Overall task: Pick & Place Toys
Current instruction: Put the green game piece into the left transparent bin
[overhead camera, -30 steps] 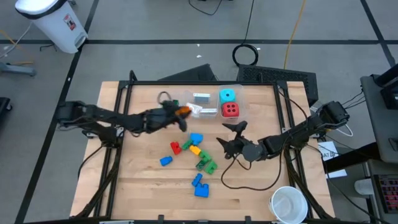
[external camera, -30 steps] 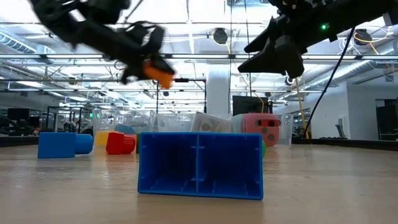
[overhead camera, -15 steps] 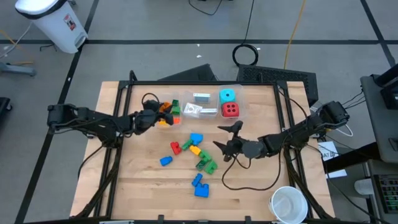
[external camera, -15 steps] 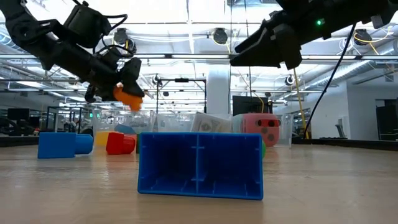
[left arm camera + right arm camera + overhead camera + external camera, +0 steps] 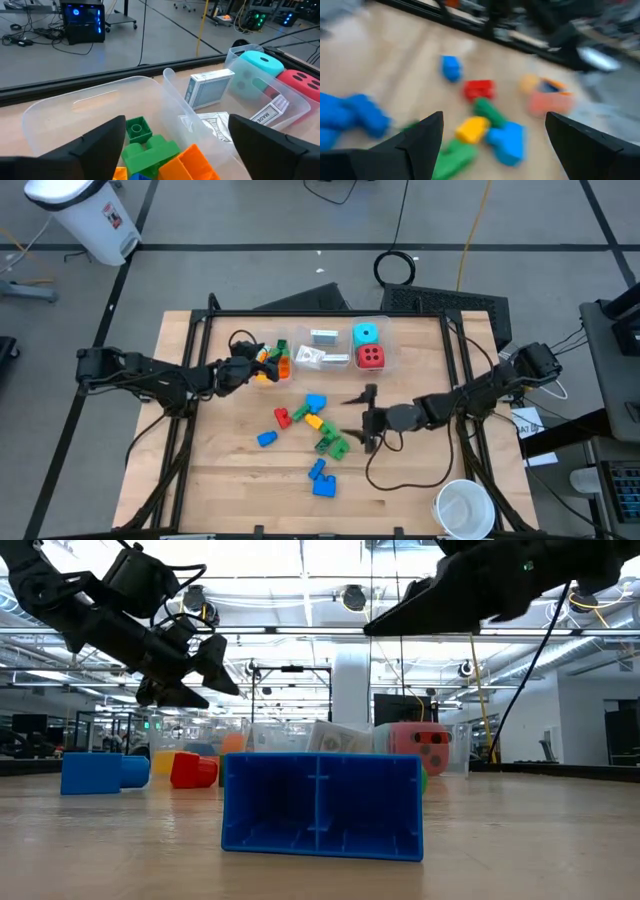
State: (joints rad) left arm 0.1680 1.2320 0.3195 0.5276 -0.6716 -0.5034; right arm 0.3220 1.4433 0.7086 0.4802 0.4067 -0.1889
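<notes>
Leftmost, the left gripper (image 5: 243,370) hangs with its fingers apart and empty above the left bin (image 5: 60,107), a clear plastic tub. Inside it lie an orange brick (image 5: 192,161) and green bricks (image 5: 145,142), stacked loosely, studs up. Just beside it stands a second clear bin (image 5: 295,107) holding white cards (image 5: 207,89), and beyond it a third holding a cyan die (image 5: 365,335) and a red die (image 5: 371,357) with dark dots.

Nearer the middle of the table (image 5: 220,470), loose bricks lie in a cluster: a small blue one (image 5: 266,439), a red one (image 5: 282,418), a yellow one (image 5: 314,421), a green pair (image 5: 331,443), a blue one (image 5: 315,401) behind them, and a larger blue brick (image 5: 322,478) closest to the front edge, well apart from the bins.

To the right, the right gripper (image 5: 365,420) hovers over the table just beside the green pair, fingers spread wide, holding nothing.

The table is pale wood planks in a dark frame. A white cup (image 5: 464,509) sits at its front right corner. Beyond lies a grey floor with cables, and a white container (image 5: 85,215) at far left.
</notes>
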